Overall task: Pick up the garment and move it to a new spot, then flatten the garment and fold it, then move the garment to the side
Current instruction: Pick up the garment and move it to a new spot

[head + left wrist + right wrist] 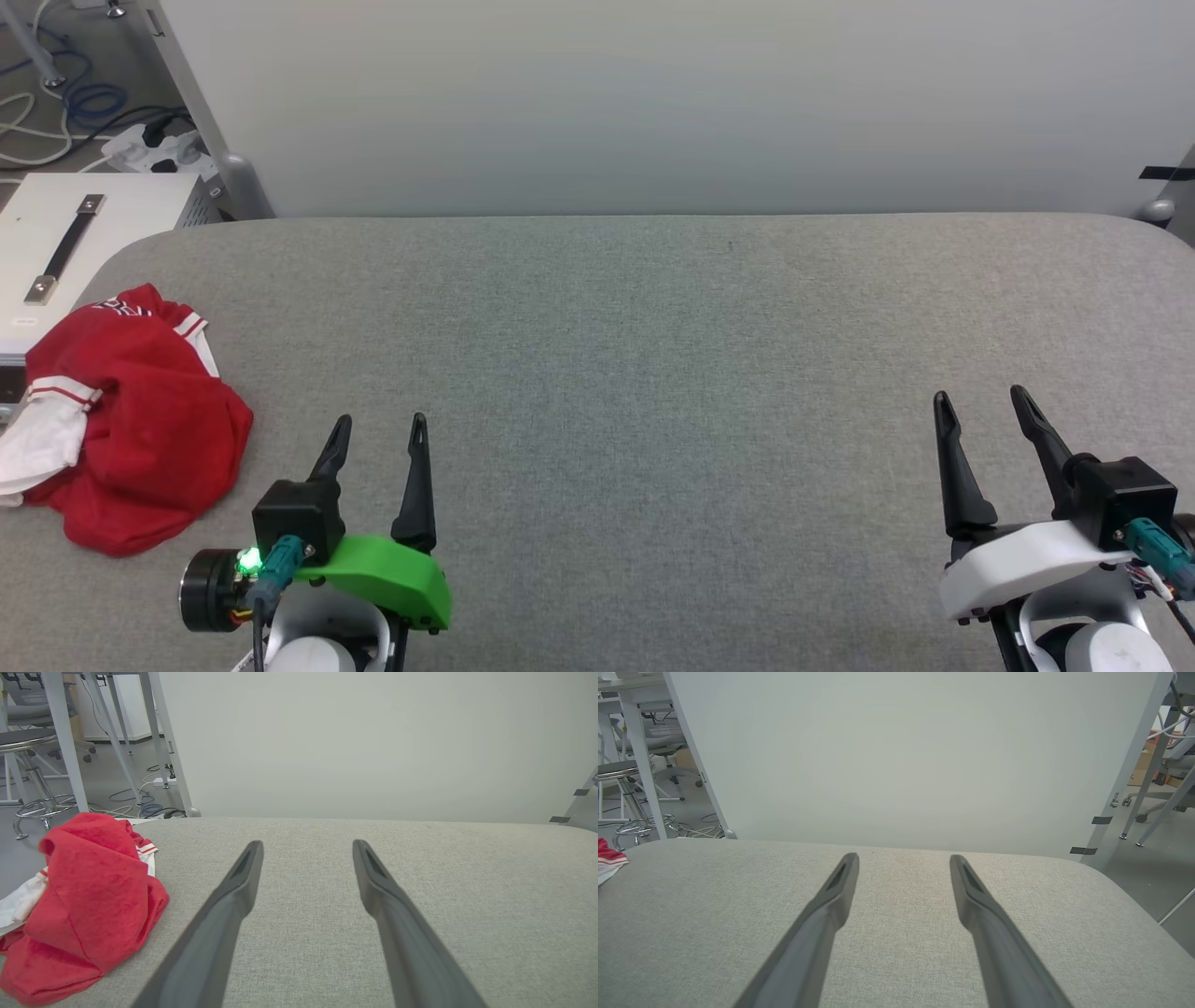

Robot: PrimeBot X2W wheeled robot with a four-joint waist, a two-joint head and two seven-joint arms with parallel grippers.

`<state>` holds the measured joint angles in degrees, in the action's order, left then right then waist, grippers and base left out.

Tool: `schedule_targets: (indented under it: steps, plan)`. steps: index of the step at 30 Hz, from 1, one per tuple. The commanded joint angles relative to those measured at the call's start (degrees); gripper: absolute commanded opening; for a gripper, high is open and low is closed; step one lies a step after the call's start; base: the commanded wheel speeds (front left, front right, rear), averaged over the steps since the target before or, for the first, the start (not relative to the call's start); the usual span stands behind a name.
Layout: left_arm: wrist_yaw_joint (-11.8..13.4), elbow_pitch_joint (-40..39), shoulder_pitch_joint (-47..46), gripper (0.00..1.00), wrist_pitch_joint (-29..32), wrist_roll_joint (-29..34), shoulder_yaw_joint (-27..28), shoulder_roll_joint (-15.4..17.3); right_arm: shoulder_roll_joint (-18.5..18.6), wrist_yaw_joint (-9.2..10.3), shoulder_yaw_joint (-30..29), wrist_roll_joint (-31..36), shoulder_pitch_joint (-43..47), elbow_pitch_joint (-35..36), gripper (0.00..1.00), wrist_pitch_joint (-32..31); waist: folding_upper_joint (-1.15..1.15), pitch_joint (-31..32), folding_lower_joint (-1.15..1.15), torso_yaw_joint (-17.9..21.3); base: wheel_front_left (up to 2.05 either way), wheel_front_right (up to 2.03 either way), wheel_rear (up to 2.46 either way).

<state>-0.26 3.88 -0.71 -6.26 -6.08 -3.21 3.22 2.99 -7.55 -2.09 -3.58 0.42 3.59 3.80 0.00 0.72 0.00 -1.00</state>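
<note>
Garment [140,420] lies crumpled at the grey desk's [653,373] left edge. Left claw [381,420] and right claw [979,394] hover low over the desk, well apart, fingers spread, empty, pointing forward.

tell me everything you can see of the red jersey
The jersey is soft red fabric with white sleeve panels and red-and-white striped trim, crumpled in a loose heap. It lies at the left edge of the grey padded table, its white part toward that edge. The open left pincer sits apart, to its right.
</note>
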Motion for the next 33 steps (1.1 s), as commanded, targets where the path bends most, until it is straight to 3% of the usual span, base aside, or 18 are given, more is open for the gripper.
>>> schedule_targets:
  steps: [1, 12, 33]
  plan:
    - [-0.2, 0.4, -1.4, 1.0, -0.6, -0.7, 0.0, -0.2, -0.1, 0.03, 0.0, -0.6, -0.8, 0.5, 1.0, 0.5, 0.0, 0.0, 0.0, -0.4, 0.0, 0.0, 0.0]
    - [0.0, 1.2, -2.7, 1.0, -1.9, -0.9, 1.0, 0.4, -0.1, 0.04, 1.4, -0.3, -1.4, 1.6, 1.0, 0.8, 0.0, -0.7, 0.0, -4.8, 0.0, 0.0, 0.0]
    - [0.0, 2.7, -4.6, 1.0, -4.4, -2.4, 3.7, 1.7, 2.2, 0.05, 6.5, -1.2, -3.6, 3.3, 1.0, 1.1, 0.0, -2.2, 0.0, -18.1, 0.0, 0.0, 0.0]
